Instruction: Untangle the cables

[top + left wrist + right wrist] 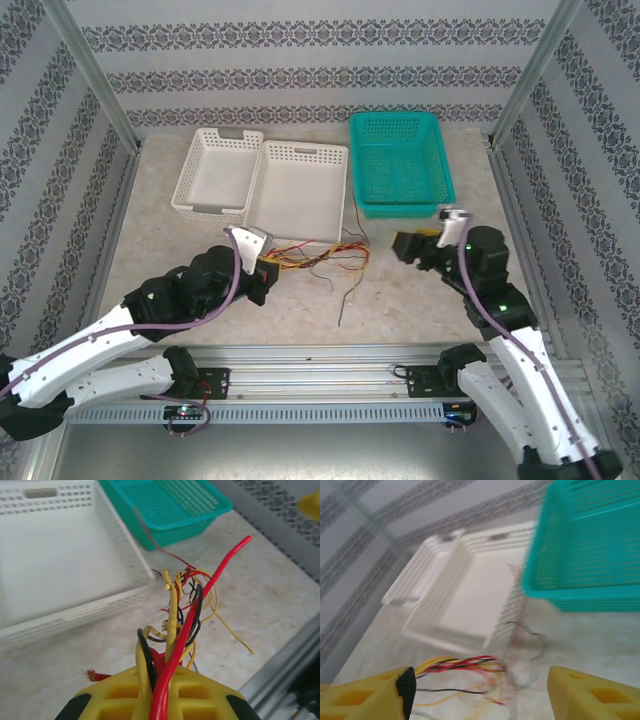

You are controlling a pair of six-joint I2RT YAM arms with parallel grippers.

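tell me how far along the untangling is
Done: little that shows; the cables lie as one tangled bunch in front of the white basket beside the teal basket. In hand: the left gripper is shut on one end of the bunch, with red, yellow and black strands running out of its grip; the right gripper stands open, facing the bunch. Left: pulling every strand apart.

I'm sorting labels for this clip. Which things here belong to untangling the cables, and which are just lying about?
Belong to the job:
cables, in a tangled bunch
left claw, shut on the cables
right claw, open, facing the bunch

Just lying about:
left white basket
right white basket
teal basket
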